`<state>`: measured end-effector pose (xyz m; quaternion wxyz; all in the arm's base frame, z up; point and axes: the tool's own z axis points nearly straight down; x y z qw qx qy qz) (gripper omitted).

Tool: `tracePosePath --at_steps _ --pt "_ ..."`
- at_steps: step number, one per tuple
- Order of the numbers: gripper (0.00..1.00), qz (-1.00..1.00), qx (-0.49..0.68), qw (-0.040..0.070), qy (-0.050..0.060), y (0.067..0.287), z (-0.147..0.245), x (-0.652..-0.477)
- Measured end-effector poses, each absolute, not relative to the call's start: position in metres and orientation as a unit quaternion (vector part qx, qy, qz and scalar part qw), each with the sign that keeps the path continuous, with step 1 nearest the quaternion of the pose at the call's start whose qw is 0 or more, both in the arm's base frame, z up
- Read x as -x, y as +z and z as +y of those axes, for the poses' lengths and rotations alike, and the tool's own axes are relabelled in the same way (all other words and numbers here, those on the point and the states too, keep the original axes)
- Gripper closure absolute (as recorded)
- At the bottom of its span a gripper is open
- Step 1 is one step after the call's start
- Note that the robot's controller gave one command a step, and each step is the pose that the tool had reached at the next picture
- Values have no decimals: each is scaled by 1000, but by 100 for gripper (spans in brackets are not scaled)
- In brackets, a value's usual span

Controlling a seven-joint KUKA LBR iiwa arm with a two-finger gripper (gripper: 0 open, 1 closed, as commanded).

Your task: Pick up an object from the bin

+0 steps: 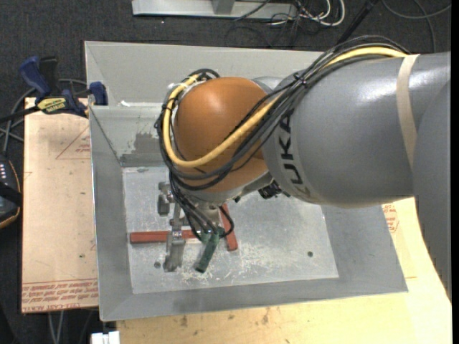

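In the near left part of the grey bin [107,192], the gripper [186,264] hangs low over a thin red stick [149,237] lying flat on the floor. Its two fingers are spread apart – the one [172,253] I can see clearly is silver – and they hold nothing. The stick runs sideways behind the silver finger and ends about at a green block, and another red bit [231,239] pokes out on the far side of that block. I cannot tell if that bit is part of the same stick.

To do this well, I think the fingers should squeeze across the thin side of the stick, not along its length. So the wrist may need a turn first. Then go down until the tips nearly touch the floor, with the stick in the middle – and close gently, because a flat, thin thing can slip out.
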<state>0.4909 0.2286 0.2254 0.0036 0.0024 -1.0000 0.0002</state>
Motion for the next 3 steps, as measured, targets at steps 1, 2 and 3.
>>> tracePosePath --at_steps 1,2,3 --pt "0 -999 52 2 1 67 217 -553" --pt "100 -999 53 1 -1 71 218 -554" --pt "100 -998 67 -5 -3 219 228 -547"
